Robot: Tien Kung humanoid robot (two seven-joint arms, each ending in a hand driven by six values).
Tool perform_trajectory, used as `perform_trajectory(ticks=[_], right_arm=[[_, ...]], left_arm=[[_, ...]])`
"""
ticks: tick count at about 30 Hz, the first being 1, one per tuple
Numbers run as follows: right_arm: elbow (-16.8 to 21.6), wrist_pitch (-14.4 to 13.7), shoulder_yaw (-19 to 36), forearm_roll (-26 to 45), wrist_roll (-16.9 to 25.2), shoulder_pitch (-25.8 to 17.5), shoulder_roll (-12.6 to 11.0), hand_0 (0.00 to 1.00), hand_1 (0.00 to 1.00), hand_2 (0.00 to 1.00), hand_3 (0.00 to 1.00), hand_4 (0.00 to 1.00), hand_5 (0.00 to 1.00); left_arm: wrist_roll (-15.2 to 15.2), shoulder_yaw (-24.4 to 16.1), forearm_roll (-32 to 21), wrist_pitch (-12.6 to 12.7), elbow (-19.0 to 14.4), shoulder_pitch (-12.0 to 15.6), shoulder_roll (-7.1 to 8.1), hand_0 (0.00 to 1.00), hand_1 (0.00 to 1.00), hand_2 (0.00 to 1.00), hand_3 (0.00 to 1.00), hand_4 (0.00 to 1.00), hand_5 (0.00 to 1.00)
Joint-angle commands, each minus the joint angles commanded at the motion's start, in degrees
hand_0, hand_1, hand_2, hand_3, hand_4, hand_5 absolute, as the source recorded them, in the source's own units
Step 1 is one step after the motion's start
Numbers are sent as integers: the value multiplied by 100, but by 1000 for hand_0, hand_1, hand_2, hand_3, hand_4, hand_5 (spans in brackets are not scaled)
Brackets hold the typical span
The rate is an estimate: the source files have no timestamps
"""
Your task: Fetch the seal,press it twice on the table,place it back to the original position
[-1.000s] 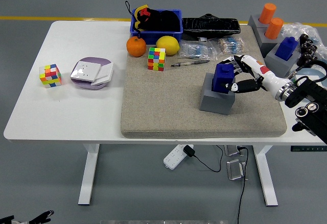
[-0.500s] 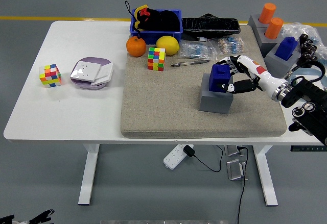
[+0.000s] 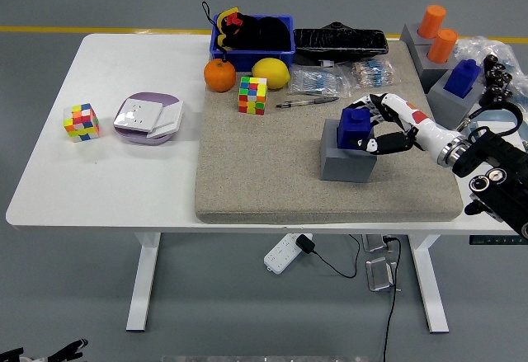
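Note:
The seal is a blue block standing in a grey base on the beige mat, right of centre. My right hand reaches in from the right and its fingers are curled around the blue seal's right side. The seal sits in its base, slightly raised. My left hand just shows at the bottom left edge of the view.
On the mat's far side lie a Rubik's cube, an orange, a lemon, a pen and bagged parts. Grey holders with orange and blue seals stand at the right. A second cube and a purple box lie left.
My right hand still holds the blue seal and has shifted slightly left.

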Motion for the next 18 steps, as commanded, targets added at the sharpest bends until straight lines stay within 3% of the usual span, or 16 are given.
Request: perform_trajectory(ticks=[16,18], right_arm=[[-43,-51,-48,130,73,26,11,582,466,484,516,665,2],[-43,-57,-49,134,78,27,16,638,525,542,568,679,2]], left_arm=[[-2,0,0,-4,0,-4,-5,814,791,770,804,695,424],[-2,0,-1,-5,0,0,-8,814,790,770,804,695,424]])
